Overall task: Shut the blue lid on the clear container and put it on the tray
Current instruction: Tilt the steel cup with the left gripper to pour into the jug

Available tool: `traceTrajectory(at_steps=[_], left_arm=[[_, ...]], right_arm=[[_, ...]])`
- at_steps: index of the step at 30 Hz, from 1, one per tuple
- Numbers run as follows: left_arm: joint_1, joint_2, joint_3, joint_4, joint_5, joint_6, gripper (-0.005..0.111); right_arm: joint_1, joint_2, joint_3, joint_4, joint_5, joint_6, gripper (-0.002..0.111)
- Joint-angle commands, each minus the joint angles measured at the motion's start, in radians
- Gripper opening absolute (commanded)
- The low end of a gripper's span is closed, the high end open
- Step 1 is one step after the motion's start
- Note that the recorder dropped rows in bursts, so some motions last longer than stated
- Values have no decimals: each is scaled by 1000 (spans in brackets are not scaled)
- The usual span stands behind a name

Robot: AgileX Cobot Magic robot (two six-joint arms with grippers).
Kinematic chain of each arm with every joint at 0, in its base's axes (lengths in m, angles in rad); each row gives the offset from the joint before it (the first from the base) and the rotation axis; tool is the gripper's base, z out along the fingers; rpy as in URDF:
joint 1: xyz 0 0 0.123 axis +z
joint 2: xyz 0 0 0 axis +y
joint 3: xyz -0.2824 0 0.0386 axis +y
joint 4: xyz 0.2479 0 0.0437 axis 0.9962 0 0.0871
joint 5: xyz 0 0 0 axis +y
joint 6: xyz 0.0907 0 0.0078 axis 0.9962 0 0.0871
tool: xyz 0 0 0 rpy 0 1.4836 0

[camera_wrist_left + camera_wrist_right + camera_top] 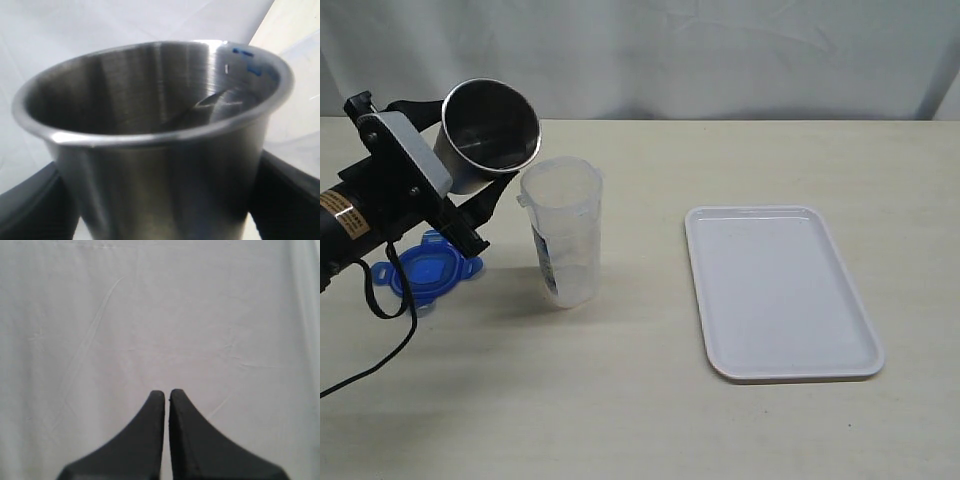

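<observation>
Evidently nothing is done: the lid (425,272) lies on the table (640,400) beside the open container (565,235), tray (780,290) unused; left jaws are clamped on a cup (492,125), right jaws pressed together.

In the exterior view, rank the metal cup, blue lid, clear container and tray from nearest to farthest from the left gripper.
1. The metal cup: held tilted in the left gripper, at the left.
2. The blue lid, on the table below the gripper, and the clear container, upright to its right: too close to call.
3. The tray: far right, farthest.
</observation>
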Motion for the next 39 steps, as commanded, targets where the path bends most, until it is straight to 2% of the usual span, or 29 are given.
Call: traceTrajectory(at_steps=[1, 30, 39], left_arm=[[-8, -18, -8, -15, -63, 7, 0], [-8, -18, -16, -15, -90, 34, 0], [-8, -18, -29, -13, -56, 34, 0]], right_arm=[[0, 4, 2, -7, 8, 2, 4], [0, 4, 2, -7, 10, 2, 4], [0, 4, 2, -7, 14, 2, 4]])
